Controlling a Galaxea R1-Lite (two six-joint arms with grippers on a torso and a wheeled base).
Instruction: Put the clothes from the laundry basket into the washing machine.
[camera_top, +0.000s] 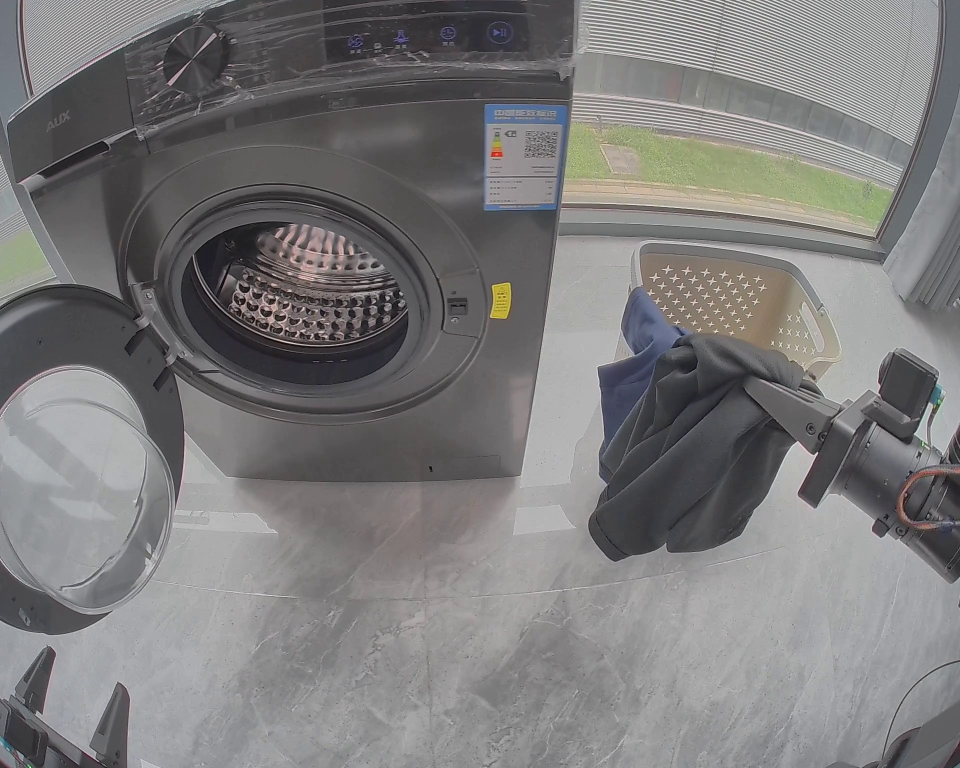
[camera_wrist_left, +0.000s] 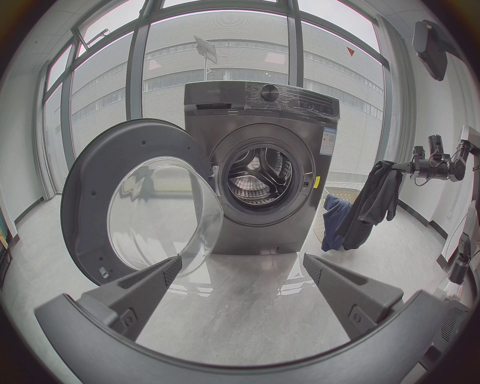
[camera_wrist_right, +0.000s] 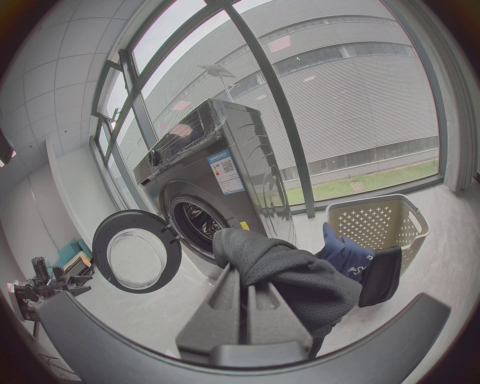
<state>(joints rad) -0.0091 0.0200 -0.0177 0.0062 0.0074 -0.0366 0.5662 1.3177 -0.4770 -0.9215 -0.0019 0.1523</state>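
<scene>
A dark grey garment (camera_top: 690, 450) hangs off the floor beside the beige laundry basket (camera_top: 790, 300), with my right gripper (camera_top: 760, 388) shut on its top edge. The same garment (camera_wrist_right: 295, 280) drapes over the closed fingers (camera_wrist_right: 222, 305) in the right wrist view. A blue garment (camera_top: 635, 365) droops over the basket's near rim. To the left stands the grey washing machine (camera_top: 330, 250), its drum (camera_top: 310, 290) bare and its round door (camera_top: 85, 470) swung wide open. My left gripper (camera_top: 75, 705) sits low at the front left, open with nothing between its fingers (camera_wrist_left: 145, 285).
Polished grey floor (camera_top: 450, 620) stretches between the machine and the basket. A big window (camera_top: 740, 120) runs behind both. The open door juts out to the left of the drum opening. A grey curtain (camera_top: 925, 240) hangs at the far right.
</scene>
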